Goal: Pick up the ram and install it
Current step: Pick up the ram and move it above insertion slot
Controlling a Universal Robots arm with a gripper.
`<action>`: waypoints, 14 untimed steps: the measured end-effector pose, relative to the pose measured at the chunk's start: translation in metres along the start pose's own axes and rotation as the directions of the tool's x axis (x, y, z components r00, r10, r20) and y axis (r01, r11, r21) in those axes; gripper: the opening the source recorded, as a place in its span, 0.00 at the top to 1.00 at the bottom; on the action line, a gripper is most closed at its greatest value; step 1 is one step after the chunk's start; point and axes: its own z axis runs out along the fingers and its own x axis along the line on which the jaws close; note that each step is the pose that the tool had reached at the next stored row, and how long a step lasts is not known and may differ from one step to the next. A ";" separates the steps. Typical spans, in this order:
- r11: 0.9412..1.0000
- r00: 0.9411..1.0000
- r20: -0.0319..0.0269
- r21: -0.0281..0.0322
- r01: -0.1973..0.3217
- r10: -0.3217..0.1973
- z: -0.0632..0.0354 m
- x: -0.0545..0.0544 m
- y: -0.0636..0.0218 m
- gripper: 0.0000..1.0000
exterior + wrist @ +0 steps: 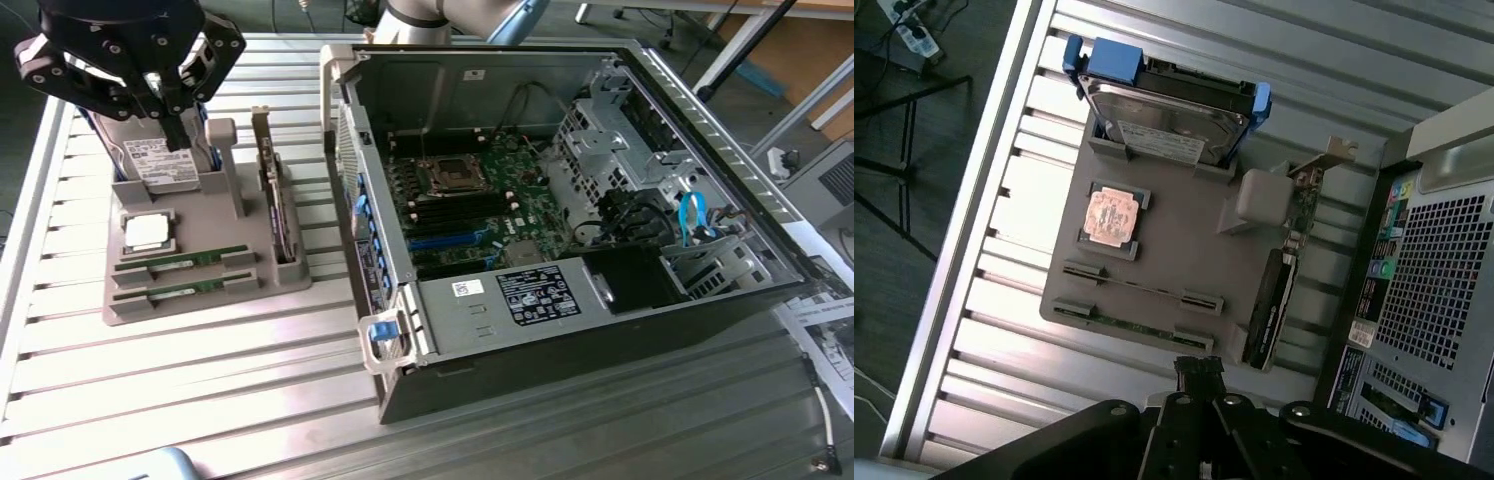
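Observation:
Two slim green ram sticks [180, 262] [178, 293] lie side by side in slots at the near end of a grey holder tray [200, 310]. From the wrist view both ram sticks [1139, 287] [1134, 326] appear edge-on as thin lines. My black gripper [174, 132] hangs high over the far end of the tray, in line with the hard drive [163, 160]. Its fingers [1199, 368] are shut together with nothing between them. The open computer case [574, 200] lies on the exterior view's right, its motherboard [481, 200] exposed.
The tray also holds a square silver CPU [147, 232], an upright expansion card [274, 195] and a grey post [222, 135]. The case wall [358, 200] stands close beside the tray. All rest on a slatted metal table [200, 400]; its edge [974, 230] borders dark floor.

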 end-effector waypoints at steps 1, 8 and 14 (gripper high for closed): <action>1.000 1.000 0.000 0.000 0.005 -0.005 0.0000 0.000 0.0000 0.89; 0.999 0.999 -0.002 -0.001 0.043 -0.043 0.0000 0.000 0.0000 0.89; 0.997 0.997 -0.003 -0.002 0.076 -0.076 0.0000 0.000 0.0000 0.89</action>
